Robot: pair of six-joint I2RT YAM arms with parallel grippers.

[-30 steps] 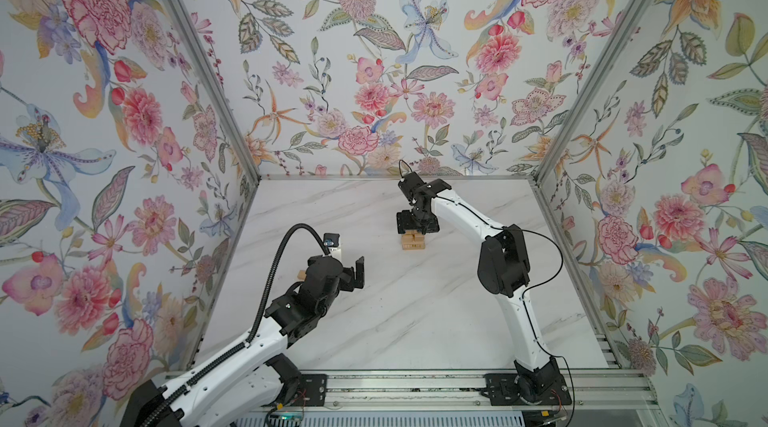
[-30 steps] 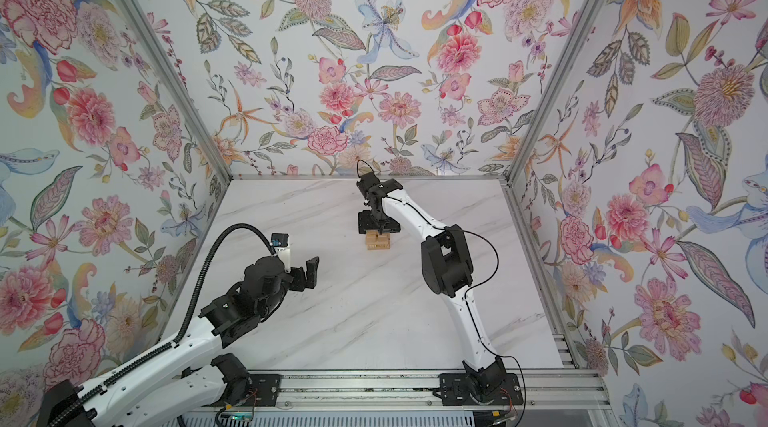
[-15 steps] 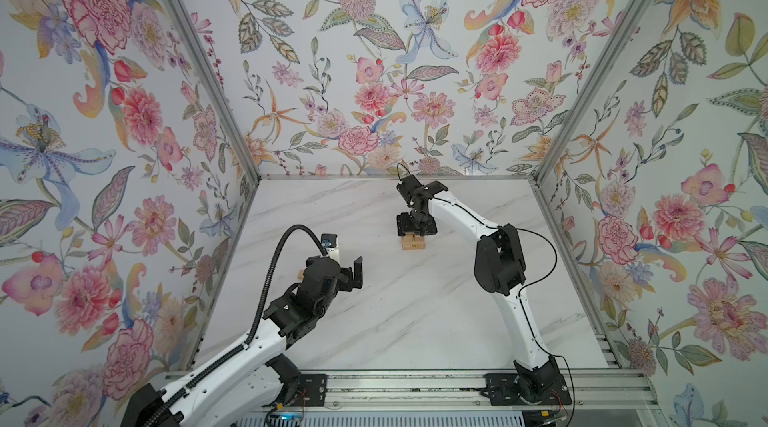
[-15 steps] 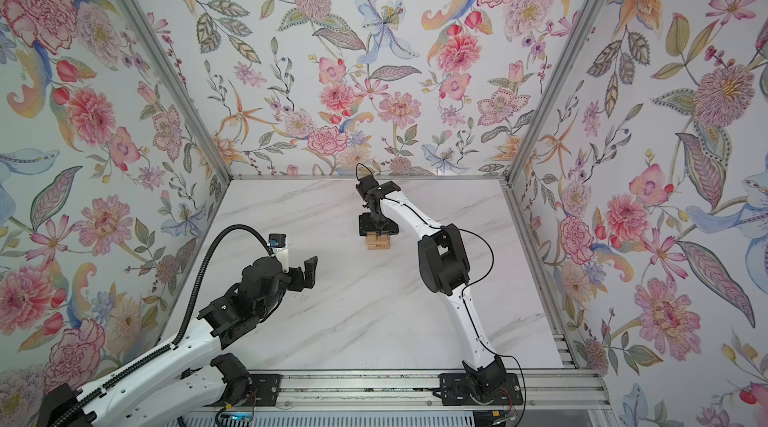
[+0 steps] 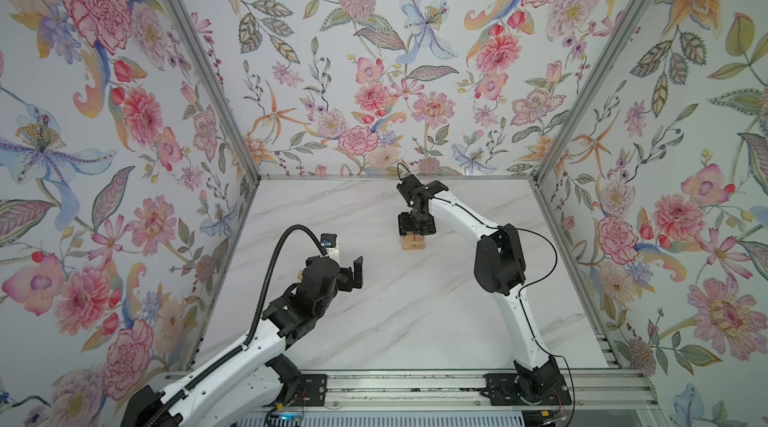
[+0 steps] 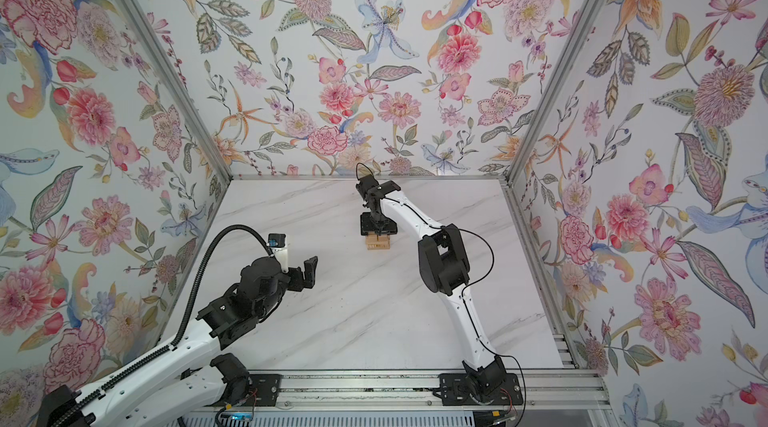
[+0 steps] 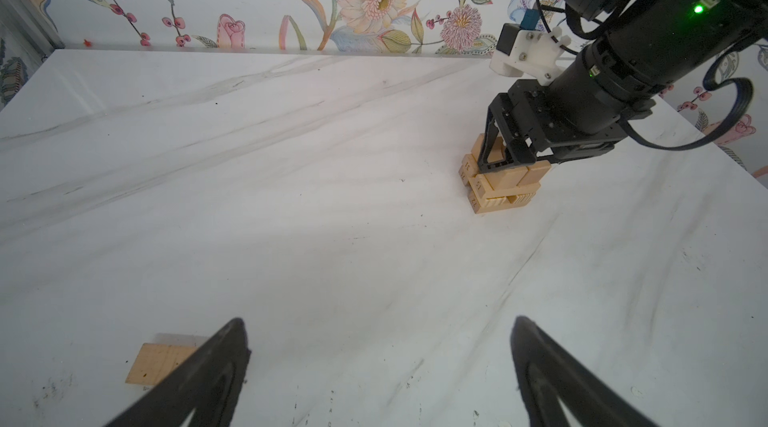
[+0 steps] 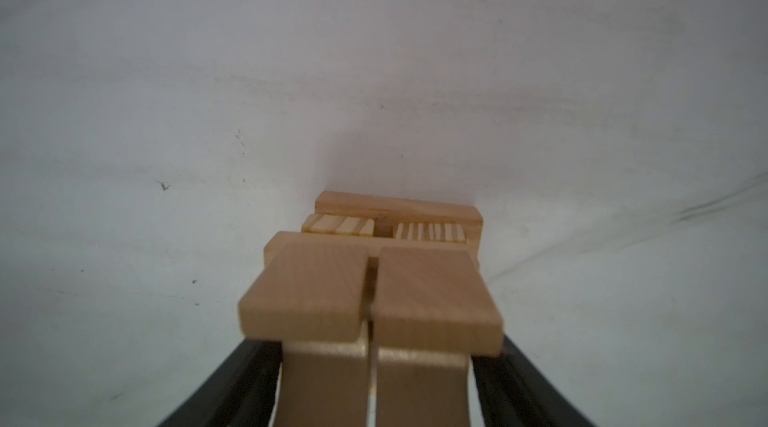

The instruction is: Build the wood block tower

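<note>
The right end effector (image 5: 415, 233) has narrowed and pinches the top two blocks (image 8: 370, 296) of the tower (image 5: 413, 243) directly beneath it, seemingly to square them together, while the left end effector (image 7: 379, 321) waits spread, a spare block (image 7: 162, 358) beside it.

- tower (image 5: 413, 242): light tan wood; some block ends carry dark engraved stripes and numbers
- loose block (image 7: 160, 362): plain tan
- tabletop (image 5: 415, 321): white marble with faint grey veins
- walls (image 5: 374, 71): pale wallpaper with pink, orange and blue flowers and green leaves
- arms (image 5: 461, 215): white links, black joints
- left claw (image 7: 379, 321) and right claw (image 7: 505, 154): black
</note>
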